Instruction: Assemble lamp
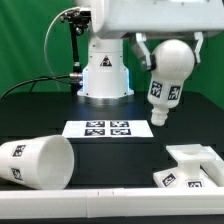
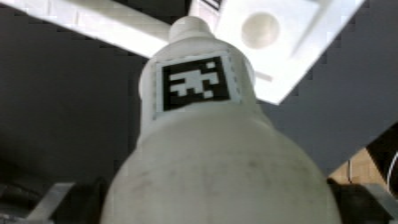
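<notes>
My gripper (image 1: 171,50) is shut on the white bulb (image 1: 167,78) and holds it in the air at the exterior view's right, stem pointing down and tilted, a square tag on its stem. In the wrist view the bulb (image 2: 205,130) fills the picture, its tag facing the camera; the fingers show on both sides of it at the bottom. The tapered shade (image 1: 36,162) lies on its side at the front left of the exterior view. The small flared base (image 1: 193,166) sits at the front right, below and in front of the bulb; it also shows in the wrist view (image 2: 267,28) beyond the stem tip.
The marker board (image 1: 105,129) lies flat in the middle of the black table. The robot pedestal (image 1: 104,72) with a triangle logo stands behind it. A white ledge (image 1: 110,198) runs along the table's front edge.
</notes>
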You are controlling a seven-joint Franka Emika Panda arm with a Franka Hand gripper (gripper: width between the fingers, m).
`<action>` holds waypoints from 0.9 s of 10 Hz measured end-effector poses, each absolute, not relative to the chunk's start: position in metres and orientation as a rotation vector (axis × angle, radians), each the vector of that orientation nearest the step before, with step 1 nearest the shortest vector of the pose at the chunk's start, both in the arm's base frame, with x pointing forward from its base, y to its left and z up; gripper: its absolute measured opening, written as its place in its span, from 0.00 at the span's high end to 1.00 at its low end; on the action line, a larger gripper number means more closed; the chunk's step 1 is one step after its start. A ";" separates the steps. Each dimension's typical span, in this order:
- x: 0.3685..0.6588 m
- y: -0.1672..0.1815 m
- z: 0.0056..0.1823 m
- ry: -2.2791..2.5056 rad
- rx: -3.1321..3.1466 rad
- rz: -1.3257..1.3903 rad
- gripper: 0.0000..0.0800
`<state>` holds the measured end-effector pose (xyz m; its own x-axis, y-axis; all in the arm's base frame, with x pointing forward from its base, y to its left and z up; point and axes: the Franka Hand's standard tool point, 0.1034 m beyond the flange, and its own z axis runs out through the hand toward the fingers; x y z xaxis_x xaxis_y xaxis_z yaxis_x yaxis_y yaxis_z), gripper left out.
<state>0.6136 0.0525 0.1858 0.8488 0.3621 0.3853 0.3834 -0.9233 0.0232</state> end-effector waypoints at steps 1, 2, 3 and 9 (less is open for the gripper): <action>0.614 0.053 0.185 -0.584 -2.972 -0.632 0.28; 0.612 0.057 0.180 -0.571 -2.975 -0.659 0.28; 0.612 0.064 0.180 -0.559 -2.966 -0.641 0.28; 0.613 0.082 0.166 -0.473 -2.977 -0.657 0.28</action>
<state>0.6132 0.0816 0.1660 0.8623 0.2838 0.4194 0.3076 -0.9514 0.0112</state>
